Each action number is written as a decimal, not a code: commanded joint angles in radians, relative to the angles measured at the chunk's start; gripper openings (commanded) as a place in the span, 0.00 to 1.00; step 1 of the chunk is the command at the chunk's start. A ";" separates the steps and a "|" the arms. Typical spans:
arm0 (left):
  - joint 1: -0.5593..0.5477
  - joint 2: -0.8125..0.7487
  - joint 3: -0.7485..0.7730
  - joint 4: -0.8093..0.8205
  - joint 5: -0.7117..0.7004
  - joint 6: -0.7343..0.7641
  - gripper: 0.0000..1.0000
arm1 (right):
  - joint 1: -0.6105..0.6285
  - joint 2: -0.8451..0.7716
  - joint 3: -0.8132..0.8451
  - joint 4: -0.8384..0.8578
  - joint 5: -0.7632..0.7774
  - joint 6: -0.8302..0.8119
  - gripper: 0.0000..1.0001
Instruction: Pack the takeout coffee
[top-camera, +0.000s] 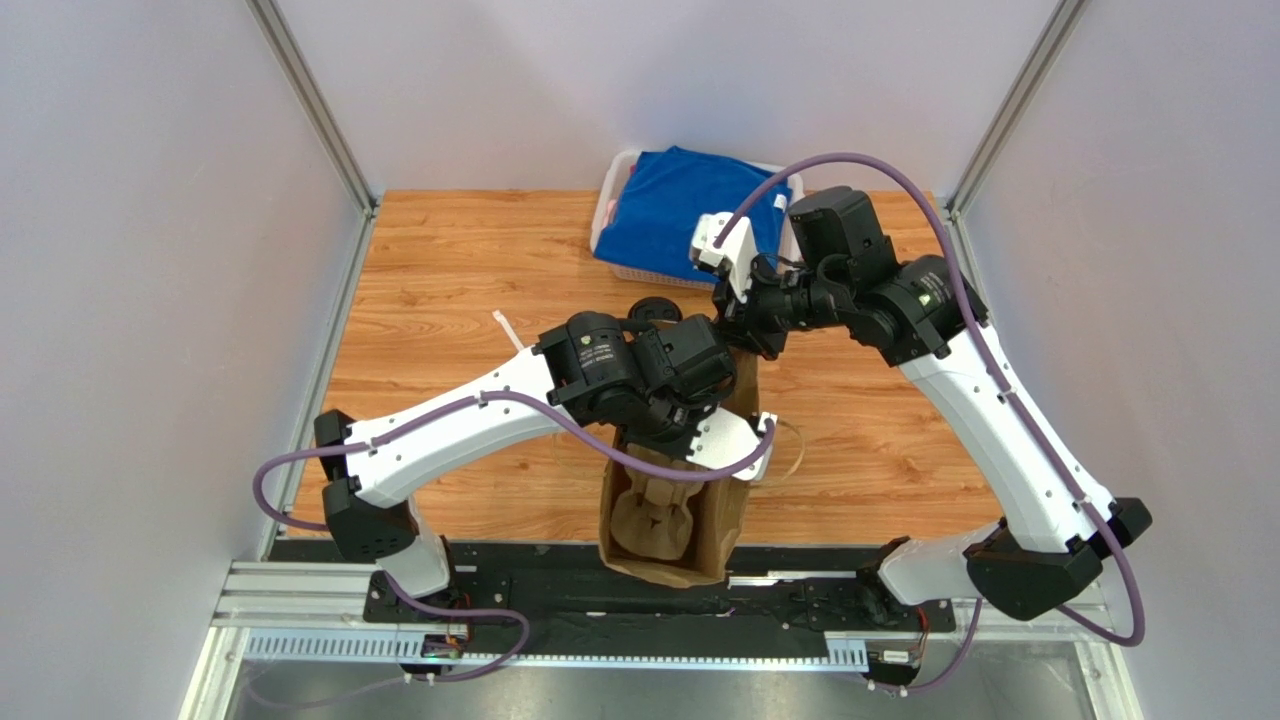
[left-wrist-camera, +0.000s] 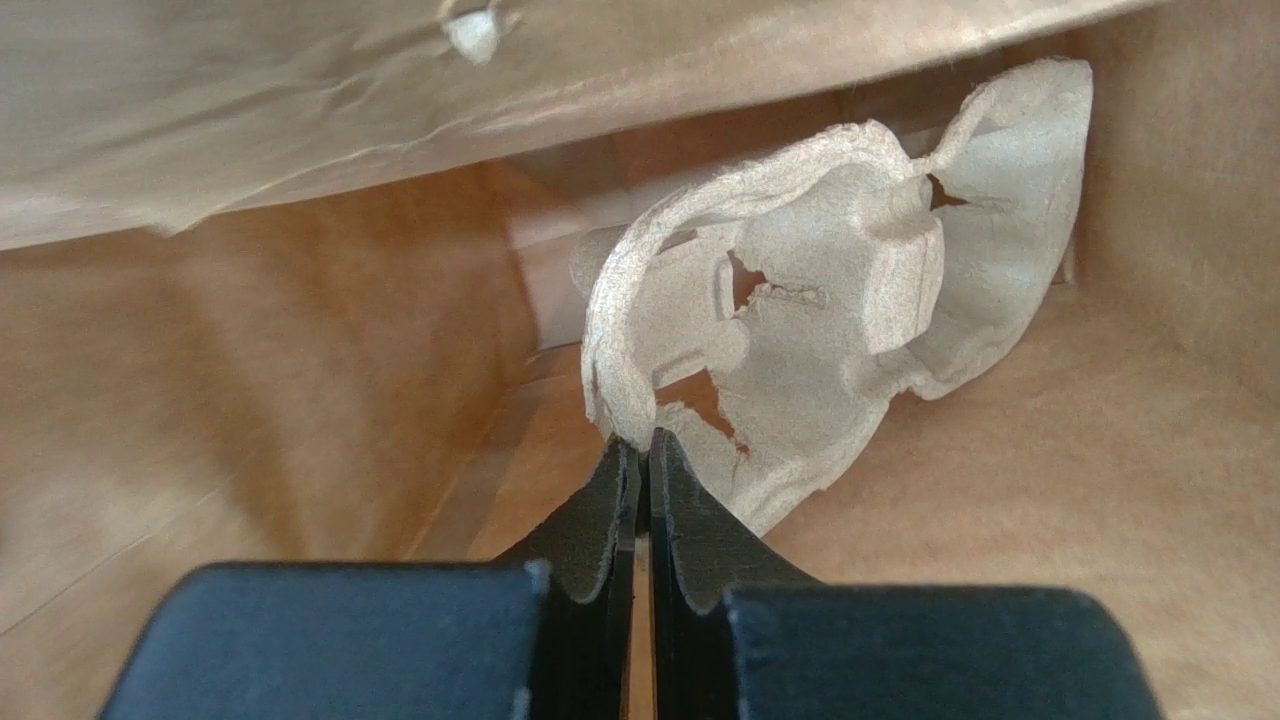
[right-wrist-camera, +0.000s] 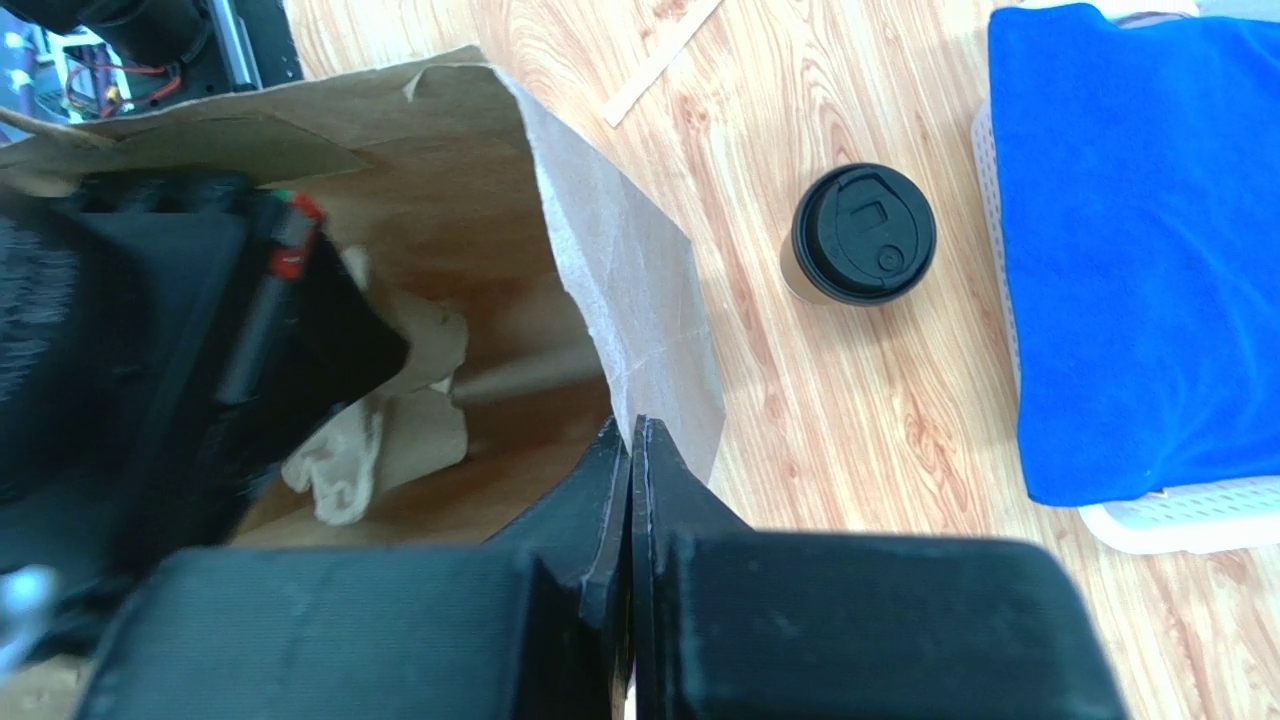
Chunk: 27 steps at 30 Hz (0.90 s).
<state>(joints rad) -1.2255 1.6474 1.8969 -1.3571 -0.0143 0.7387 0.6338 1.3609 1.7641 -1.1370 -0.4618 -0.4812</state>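
Note:
The takeout coffee (right-wrist-camera: 863, 236), a kraft cup with a black lid, stands on the wooden table outside the bag; in the top view only its lid (top-camera: 649, 312) peeks out behind the left arm. My left gripper (left-wrist-camera: 646, 444) is down inside the tall brown paper bag (top-camera: 721, 518), shut on the edge of the grey pulp cup carrier (left-wrist-camera: 812, 300), which is empty. My right gripper (right-wrist-camera: 631, 431) is shut on the bag's rim (right-wrist-camera: 639, 285) and holds the bag's mouth open. The carrier also shows in the right wrist view (right-wrist-camera: 376, 435).
A blue cloth (top-camera: 691, 203) lies in a white basket (top-camera: 607, 210) at the back of the table. A wooden stirrer (top-camera: 508, 330) lies left of the cup. The bag stands at the table's near edge between the arm bases.

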 joint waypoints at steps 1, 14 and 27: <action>0.030 -0.012 -0.039 -0.165 0.051 0.014 0.07 | 0.006 -0.043 -0.028 0.062 -0.041 0.018 0.00; 0.078 0.019 -0.105 -0.090 0.079 0.086 0.11 | 0.004 -0.037 -0.061 0.074 -0.061 0.015 0.00; 0.078 0.023 -0.026 -0.103 0.065 0.090 0.43 | -0.005 -0.019 -0.071 0.074 -0.064 -0.005 0.00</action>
<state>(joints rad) -1.1496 1.6752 1.7943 -1.3544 0.0429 0.8188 0.6338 1.3399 1.7004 -1.1007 -0.5026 -0.4751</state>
